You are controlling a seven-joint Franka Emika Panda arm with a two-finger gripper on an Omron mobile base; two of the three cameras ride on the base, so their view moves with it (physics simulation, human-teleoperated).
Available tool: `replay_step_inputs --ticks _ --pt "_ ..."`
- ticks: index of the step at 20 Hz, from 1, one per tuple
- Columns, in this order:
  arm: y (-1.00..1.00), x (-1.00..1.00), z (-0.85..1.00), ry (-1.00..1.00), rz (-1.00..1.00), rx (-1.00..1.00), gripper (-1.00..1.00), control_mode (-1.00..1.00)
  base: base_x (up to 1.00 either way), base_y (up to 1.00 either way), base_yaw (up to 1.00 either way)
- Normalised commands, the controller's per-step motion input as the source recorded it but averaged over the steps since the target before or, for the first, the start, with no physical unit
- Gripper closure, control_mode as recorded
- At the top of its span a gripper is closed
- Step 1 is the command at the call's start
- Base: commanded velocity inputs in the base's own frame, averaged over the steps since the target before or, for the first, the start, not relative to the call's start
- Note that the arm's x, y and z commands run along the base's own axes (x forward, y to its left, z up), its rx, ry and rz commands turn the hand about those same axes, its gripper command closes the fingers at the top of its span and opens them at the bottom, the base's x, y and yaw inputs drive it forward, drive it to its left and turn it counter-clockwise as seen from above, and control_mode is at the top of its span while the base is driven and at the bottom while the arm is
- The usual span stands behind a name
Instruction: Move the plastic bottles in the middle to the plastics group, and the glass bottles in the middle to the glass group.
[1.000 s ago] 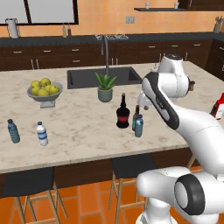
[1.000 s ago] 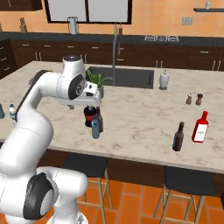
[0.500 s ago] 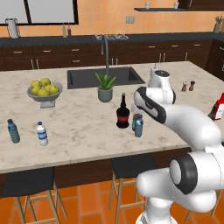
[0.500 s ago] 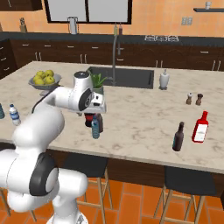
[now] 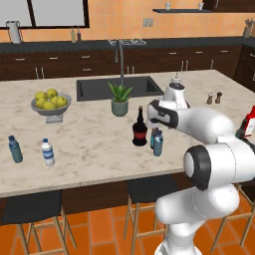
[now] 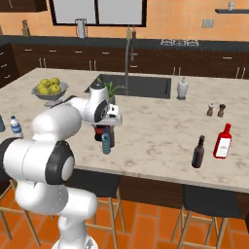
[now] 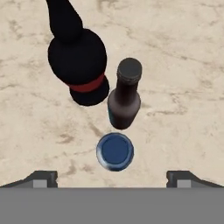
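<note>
Three bottles stand close together mid-counter. The round-bellied black bottle (image 5: 140,130) (image 7: 78,57) has a red label. The slimmer dark bottle (image 7: 124,96) (image 6: 112,136) stands beside it. The small grey-blue water bottle (image 5: 158,143) (image 6: 106,142) shows its blue cap (image 7: 115,151) in the hand view. My gripper (image 7: 112,178) (image 5: 156,122) (image 6: 108,124) hangs open above this cluster, and nothing is between its fingers. The plastics group, a blue bottle (image 5: 15,149) and a white-labelled clear one (image 5: 48,152), stands far left. The red glass bottle (image 6: 223,141) (image 5: 249,122) stands far right.
Another dark bottle (image 6: 198,151) stands next to the red one. A fruit bowl (image 5: 49,102), a potted plant (image 5: 119,99) and the sink (image 5: 99,87) lie behind the cluster. Two pepper shakers (image 6: 215,110) and a soap dispenser (image 6: 182,89) stand toward the back right.
The arm's elbow has swung up and its wrist has come down closer over the counter. The hand has stayed above the bottle cluster, and no bottle has moved.
</note>
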Motion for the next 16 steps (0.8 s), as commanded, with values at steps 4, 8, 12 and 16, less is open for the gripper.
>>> replay_step_inputs --ticks 4,8,12,16 --pt "-0.03 0.00 -0.29 0.00 0.00 0.00 -1.00 -1.00 0.00 0.00 0.00" --pt "0.00 0.02 -0.21 0.00 0.00 0.00 -1.00 -1.00 0.00 0.00 0.00" --pt "0.00 0.13 -0.25 0.00 0.00 0.00 -1.00 -1.00 0.00 0.00 0.00" --pt "0.00 0.20 -0.22 0.00 0.00 0.00 -1.00 -1.00 0.00 0.00 0.00"
